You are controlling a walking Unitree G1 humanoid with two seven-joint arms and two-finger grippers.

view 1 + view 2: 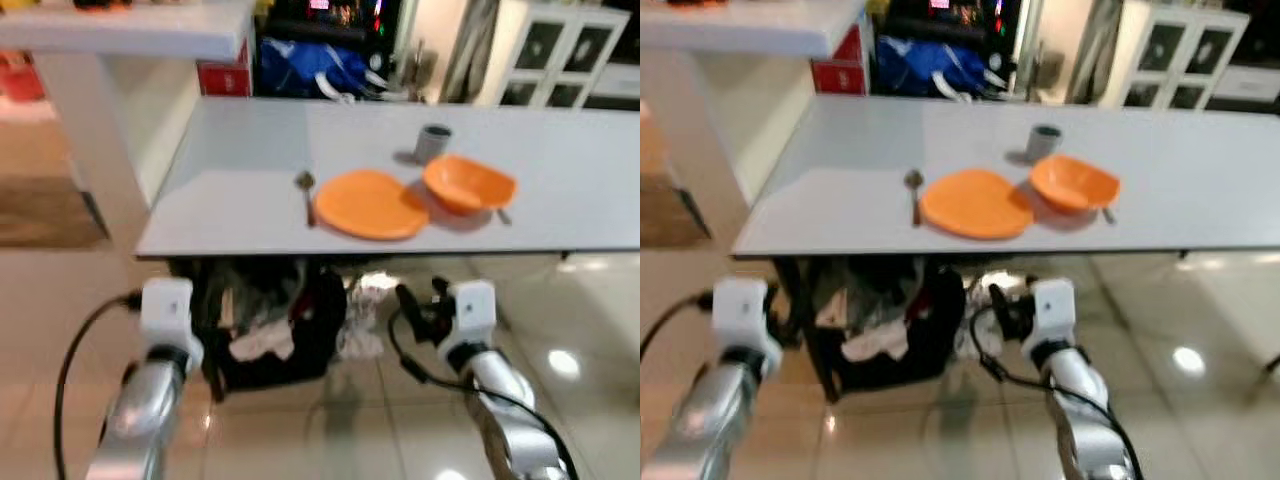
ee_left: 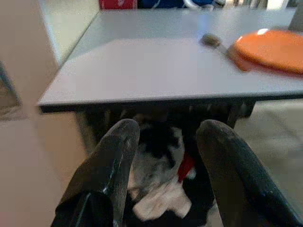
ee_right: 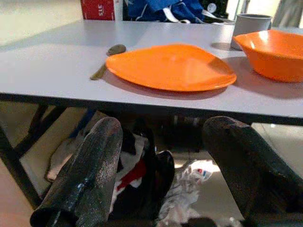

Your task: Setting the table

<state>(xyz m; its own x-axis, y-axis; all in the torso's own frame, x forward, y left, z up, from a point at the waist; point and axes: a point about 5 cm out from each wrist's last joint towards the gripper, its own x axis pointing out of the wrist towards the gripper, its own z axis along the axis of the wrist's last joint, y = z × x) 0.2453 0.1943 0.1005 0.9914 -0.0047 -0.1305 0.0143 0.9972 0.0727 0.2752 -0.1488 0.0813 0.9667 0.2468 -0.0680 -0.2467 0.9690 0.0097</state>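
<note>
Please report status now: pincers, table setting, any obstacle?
Left pincer and right pincer open, empty, below table edge. Plate, bowl, cup, spoon set. Nothing blocking.

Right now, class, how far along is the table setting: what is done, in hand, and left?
Done: orange plate, spoon at its left, orange bowl and grey cup lie on the table. In hand: nothing; left gripper and right gripper hang open below the table edge. Left: perhaps straightening; something unclear lies beside the bowl.
</note>
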